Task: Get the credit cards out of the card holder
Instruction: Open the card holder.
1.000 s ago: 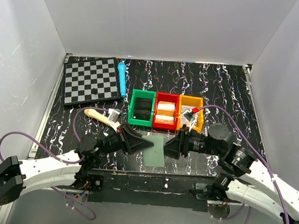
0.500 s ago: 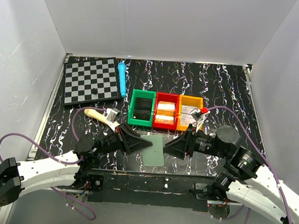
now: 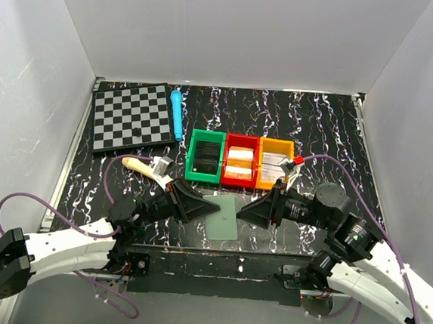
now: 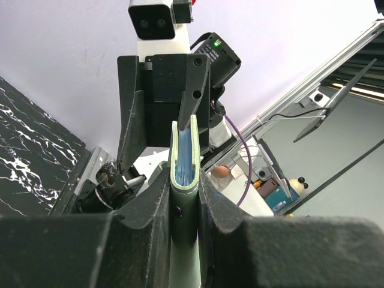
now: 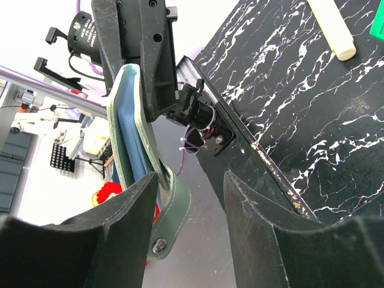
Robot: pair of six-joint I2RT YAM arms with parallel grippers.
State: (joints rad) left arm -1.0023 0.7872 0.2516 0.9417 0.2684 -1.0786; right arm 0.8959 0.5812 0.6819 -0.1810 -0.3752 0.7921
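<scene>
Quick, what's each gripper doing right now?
Left gripper: jaws closed on the card holder.
Right gripper: jaws open, holding nothing, right beside the card holder.

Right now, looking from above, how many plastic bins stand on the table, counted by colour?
green bin: 1
red bin: 1
orange bin: 1
Total: 3
</scene>
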